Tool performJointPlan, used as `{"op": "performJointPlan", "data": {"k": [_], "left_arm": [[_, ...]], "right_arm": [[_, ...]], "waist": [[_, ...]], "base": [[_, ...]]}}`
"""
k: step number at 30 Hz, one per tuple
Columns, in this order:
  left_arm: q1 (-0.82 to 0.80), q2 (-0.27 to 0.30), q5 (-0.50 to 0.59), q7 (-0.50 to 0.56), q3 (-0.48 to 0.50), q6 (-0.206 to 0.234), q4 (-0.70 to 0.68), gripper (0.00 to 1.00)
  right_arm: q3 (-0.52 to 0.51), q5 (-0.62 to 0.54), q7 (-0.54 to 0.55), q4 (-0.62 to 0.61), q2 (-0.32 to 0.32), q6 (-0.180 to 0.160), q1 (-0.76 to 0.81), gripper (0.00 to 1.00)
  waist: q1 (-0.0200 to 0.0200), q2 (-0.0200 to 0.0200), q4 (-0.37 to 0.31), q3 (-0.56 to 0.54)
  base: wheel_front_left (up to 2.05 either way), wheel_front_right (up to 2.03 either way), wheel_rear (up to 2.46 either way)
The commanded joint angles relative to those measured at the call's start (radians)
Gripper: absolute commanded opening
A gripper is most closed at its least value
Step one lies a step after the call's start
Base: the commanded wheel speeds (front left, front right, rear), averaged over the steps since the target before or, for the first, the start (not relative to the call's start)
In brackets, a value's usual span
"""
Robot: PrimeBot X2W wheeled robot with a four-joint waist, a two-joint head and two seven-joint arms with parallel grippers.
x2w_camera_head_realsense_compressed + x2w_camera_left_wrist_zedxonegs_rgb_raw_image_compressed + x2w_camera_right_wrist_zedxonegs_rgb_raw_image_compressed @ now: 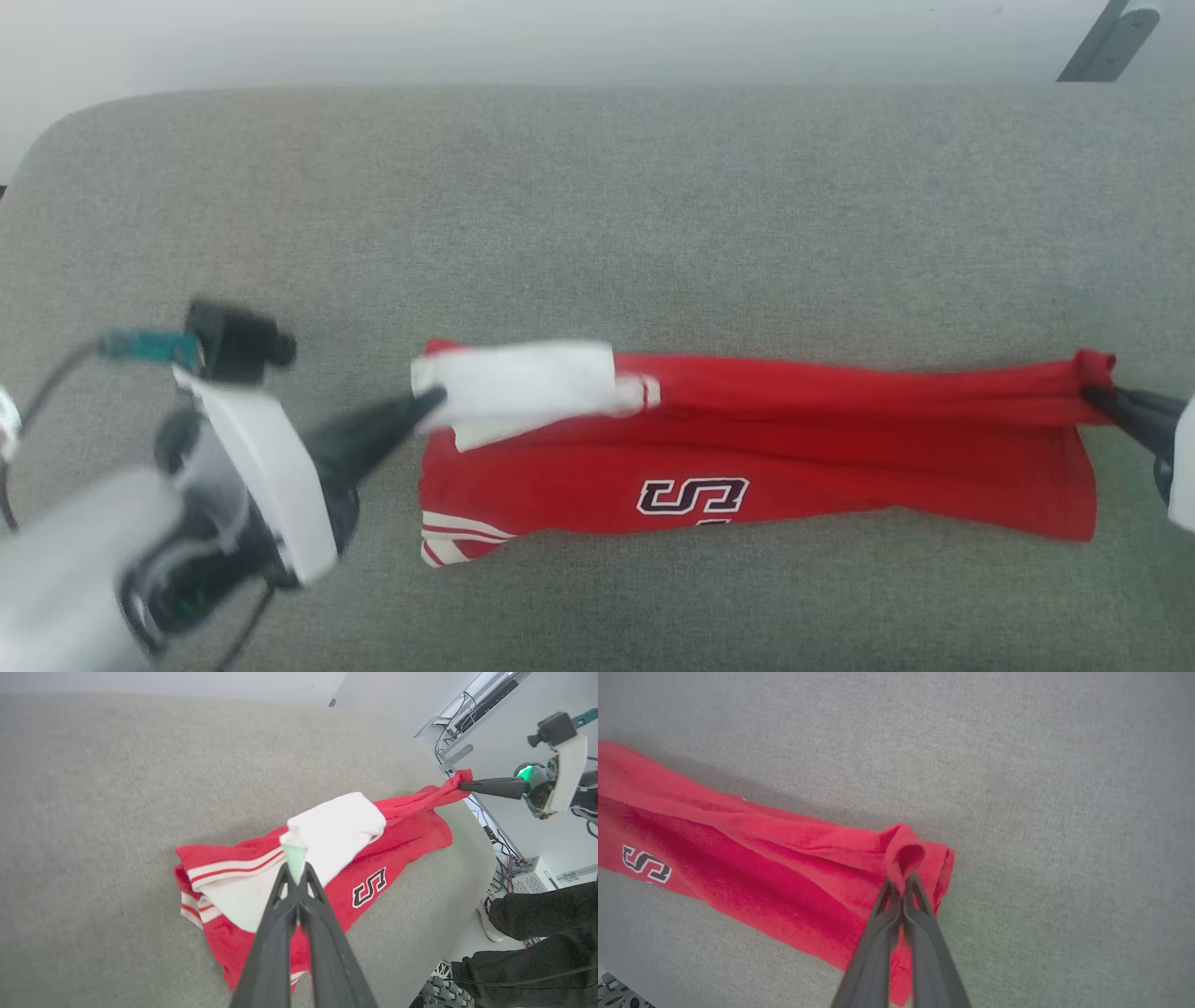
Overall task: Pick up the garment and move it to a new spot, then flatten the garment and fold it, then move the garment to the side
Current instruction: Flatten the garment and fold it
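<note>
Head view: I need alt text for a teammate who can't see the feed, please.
The red garment lies stretched across a grey padded surface, pinched at both ends: the left claw is shut on its white sleeve, the right claw on a bunched red corner. Part of a black number outlined in white shows near its front edge.
</note>
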Motion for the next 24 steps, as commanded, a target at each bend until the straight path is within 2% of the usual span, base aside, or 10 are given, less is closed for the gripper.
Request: {"op": "performJointPlan", "data": {"k": [1, 7, 16, 17, 18, 19, 20, 22, 23, 24], "left_arm": [[0.052, -0.007, 0.007, -0.042, -0.013, -0.002, -0.014, 0.0], [0.124, -0.059, 0.031, -0.115, -0.044, -0.002, 0.035, 0.0], [0.108, -0.161, 0.094, -0.158, -0.098, -0.002, 0.209, 0.0], [0.105, -0.166, 0.103, -0.166, -0.103, -0.002, 0.226, 0.0], [0.103, -0.172, 0.109, -0.177, -0.104, -0.001, 0.241, 0.02], [0.103, -0.178, 0.111, -0.194, -0.103, -0.001, 0.254, 0.21], [0.105, -0.185, 0.109, -0.213, -0.101, -0.001, 0.264, 0.41], [0.119, -0.193, 0.11, -0.248, -0.098, -0.001, 0.278, 0.91], [0.128, -0.196, 0.115, -0.263, -0.098, -0.001, 0.281, 1.0], [0.135, -0.199, 0.119, -0.277, -0.093, -0.001, 0.284, 1.0]], "right_arm": [[-0.021, 0.002, -0.023, -0.01, 0.002, -0.001, 0.045, 0.0], [-0.048, -0.039, -0.072, 0.002, 0.044, -0.001, 0.103, 0.0], [-0.024, -0.112, -0.135, 0.084, 0.117, -0.001, 0.041, 0.0], [-0.018, -0.116, -0.14, 0.09, 0.122, -0.001, 0.036, 0.15], [-0.017, -0.116, -0.148, 0.093, 0.126, -0.001, 0.03, 0.39], [-0.017, -0.111, -0.153, 0.096, 0.128, -0.001, 0.026, 0.76], [-0.015, -0.105, -0.156, 0.093, 0.126, -0.001, 0.028, 1.0], [-0.019, -0.086, -0.164, 0.082, 0.119, -0.001, 0.036, 1.0], [-0.026, -0.076, -0.167, 0.078, 0.114, -0.001, 0.045, 1.0], [-0.03, -0.068, -0.167, 0.074, 0.107, -0.001, 0.054, 1.0]], "waist": [[0.0, -0.0001, -0.002, 0.008], [0.0, -0.0001, -0.007, 0.048], [0.0, -0.0001, -0.018, 0.116], [0.0, -0.0001, -0.018, 0.117], [0.0, -0.0001, -0.018, 0.117], [0.0, -0.0001, -0.018, 0.116], [0.0, -0.0001, -0.017, 0.114], [0.0, -0.0001, -0.015, 0.105], [0.0, -0.0001, -0.012, 0.099], [0.0, -0.0001, -0.009, 0.093]], "base": [[0.0, 0.0, 0.0], [0.0, 0.0, 0.0], [0.0, 0.0, 0.0], [0.0, 0.0, 0.0], [0.0, 0.0, 0.0], [0.0, 0.0, 0.0], [0.0, 0.0, 0.0], [0.0, 0.0, 0.0], [0.0, 0.0, 0.0], [0.0, 0.0, 0.0]]}}
